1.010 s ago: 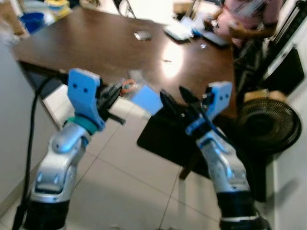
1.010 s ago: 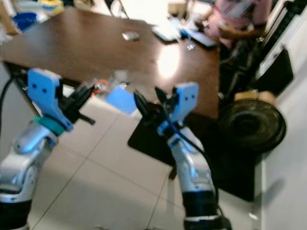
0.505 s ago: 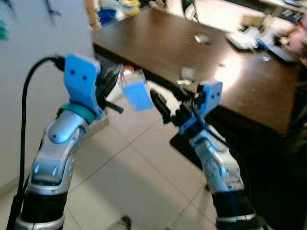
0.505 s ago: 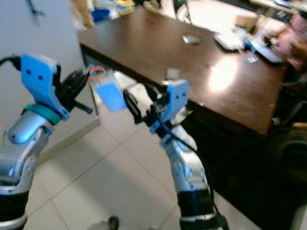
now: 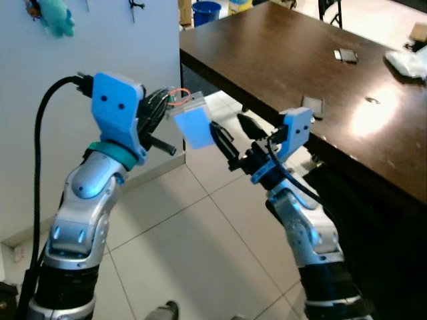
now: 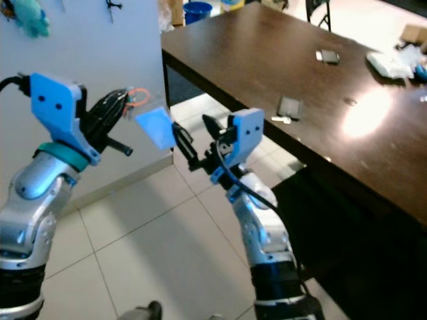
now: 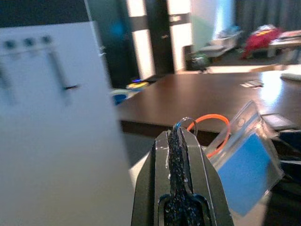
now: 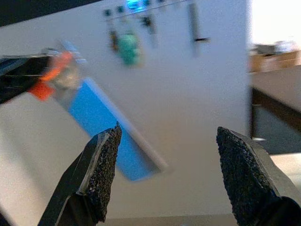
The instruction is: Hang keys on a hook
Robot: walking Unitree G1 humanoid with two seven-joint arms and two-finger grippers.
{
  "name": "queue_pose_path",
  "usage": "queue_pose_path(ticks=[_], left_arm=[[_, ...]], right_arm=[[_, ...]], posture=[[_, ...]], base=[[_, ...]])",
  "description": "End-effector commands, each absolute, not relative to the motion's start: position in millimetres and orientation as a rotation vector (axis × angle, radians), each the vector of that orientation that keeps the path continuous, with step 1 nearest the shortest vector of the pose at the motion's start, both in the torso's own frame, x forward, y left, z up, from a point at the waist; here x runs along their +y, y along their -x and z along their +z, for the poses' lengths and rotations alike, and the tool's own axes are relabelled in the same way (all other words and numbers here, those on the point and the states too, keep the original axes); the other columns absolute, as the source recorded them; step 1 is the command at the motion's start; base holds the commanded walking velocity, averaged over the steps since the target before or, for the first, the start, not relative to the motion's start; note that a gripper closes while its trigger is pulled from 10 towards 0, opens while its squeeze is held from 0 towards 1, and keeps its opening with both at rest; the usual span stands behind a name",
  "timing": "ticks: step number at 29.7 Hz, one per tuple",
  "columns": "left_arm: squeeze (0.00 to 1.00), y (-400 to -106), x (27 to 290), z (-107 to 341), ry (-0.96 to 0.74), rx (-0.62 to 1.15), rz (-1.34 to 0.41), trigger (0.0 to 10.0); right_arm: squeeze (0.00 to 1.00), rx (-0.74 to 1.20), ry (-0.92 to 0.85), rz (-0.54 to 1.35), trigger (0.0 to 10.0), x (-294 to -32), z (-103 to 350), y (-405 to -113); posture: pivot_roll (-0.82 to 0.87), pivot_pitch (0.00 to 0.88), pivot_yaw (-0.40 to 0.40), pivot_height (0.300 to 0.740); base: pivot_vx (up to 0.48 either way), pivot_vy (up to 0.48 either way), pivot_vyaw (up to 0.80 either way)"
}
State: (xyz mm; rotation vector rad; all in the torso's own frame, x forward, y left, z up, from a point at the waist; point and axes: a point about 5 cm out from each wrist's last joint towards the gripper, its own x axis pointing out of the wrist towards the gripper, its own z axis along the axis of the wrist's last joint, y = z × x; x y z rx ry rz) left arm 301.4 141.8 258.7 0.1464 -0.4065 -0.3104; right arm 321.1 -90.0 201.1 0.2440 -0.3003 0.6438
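The keys are an orange ring (image 5: 177,97) with a clear-sleeved blue tag (image 5: 194,126) hanging from it. My left gripper (image 5: 165,107) is shut on the ring and holds it up in front of me; its pads (image 7: 176,141) are pressed together, with the ring (image 7: 212,133) and the tag (image 7: 246,172) just past them. My right gripper (image 5: 235,137) stands open just right of the tag, its fingertips (image 8: 99,167) wide apart and the tag (image 8: 109,130) swinging before them. A white wall panel (image 5: 87,47) at the left carries a black hook (image 5: 137,5); hooks (image 8: 196,22) also show beyond the tag.
A teal soft toy (image 5: 56,16) hangs on the panel. A long dark wooden table (image 5: 287,53) runs along the right, with two flat dark devices (image 5: 347,55) on it. A blue bin (image 5: 205,9) stands behind. Light tiled floor (image 5: 200,247) lies between panel and table.
The whole view has swung left: the white panel with hooks has come into sight, and the person and fan have left it. My left gripper still holds the keys and the right stays open.
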Motion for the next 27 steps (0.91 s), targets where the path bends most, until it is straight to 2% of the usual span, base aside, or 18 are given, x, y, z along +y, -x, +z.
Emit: queue_pose_path(ticks=[1, 11, 27], left_arm=[[0.0, -301.3, 139.4, 258.0, -0.148, -0.405, -0.314, 10.0], [0.0, -301.7, 137.6, 265.3, -0.142, -0.431, -0.313, 10.0], [0.0, -301.5, 124.7, 288.2, -0.119, -0.511, -0.357, 10.0]], right_arm=[[0.0, -0.296, -0.234, 0.642, 10.0, -91.1, 199.5, -319.7], [0.0, -0.296, -0.236, 0.644, 10.0, -90.6, 199.5, -319.0], [0.0, -0.252, -0.262, 0.611, 10.0, -95.4, 184.7, -319.2]], posture=[[0.05, 0.0, 0.033, 0.74], [0.06, 0.0, 0.034, 0.74], [0.06, 0.0, 0.035, 0.74]], base=[[0.24, 0.0, 0.78], [0.342, 0.0, 0.78], [0.382, 0.0, 0.0]])
